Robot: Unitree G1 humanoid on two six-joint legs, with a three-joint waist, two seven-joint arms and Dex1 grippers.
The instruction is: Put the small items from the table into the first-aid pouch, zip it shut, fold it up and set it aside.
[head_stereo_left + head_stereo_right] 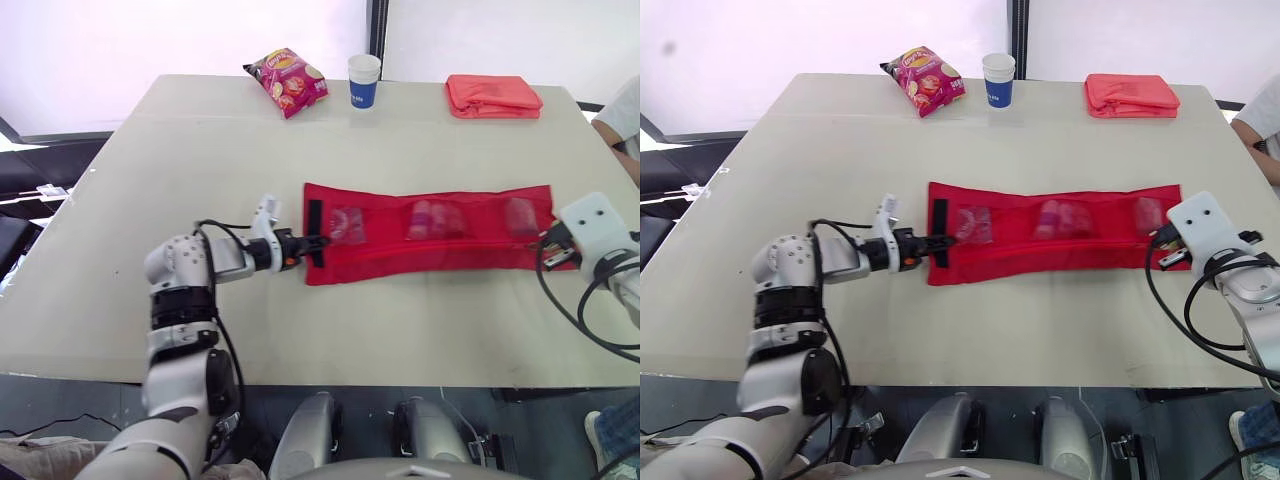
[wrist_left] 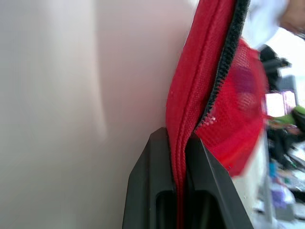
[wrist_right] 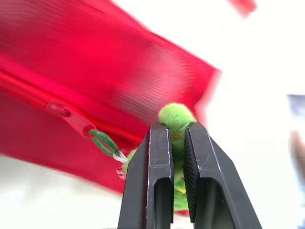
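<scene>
Holding pouch at both ends

Table (image 1: 200, 190) carries the red first-aid pouch (image 1: 430, 256), spread flat between the two grippers. Left gripper (image 2: 177, 136) is clamped on the pouch's near end edge. Small items (image 1: 432, 218) sit in its mesh pockets, beyond the left fingertips. Right gripper (image 3: 177, 129) pinches the green fuzzy zipper pull (image 3: 175, 114); the slider (image 3: 66, 114) lies just past its tips.

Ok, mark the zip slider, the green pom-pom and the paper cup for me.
zip slider (image 3: 66, 114), right wrist view, on its red body.
green pom-pom (image 3: 175, 116), right wrist view, on its fuzzy top.
paper cup (image 1: 364, 92), left eye view, on its blue lower band.
</scene>
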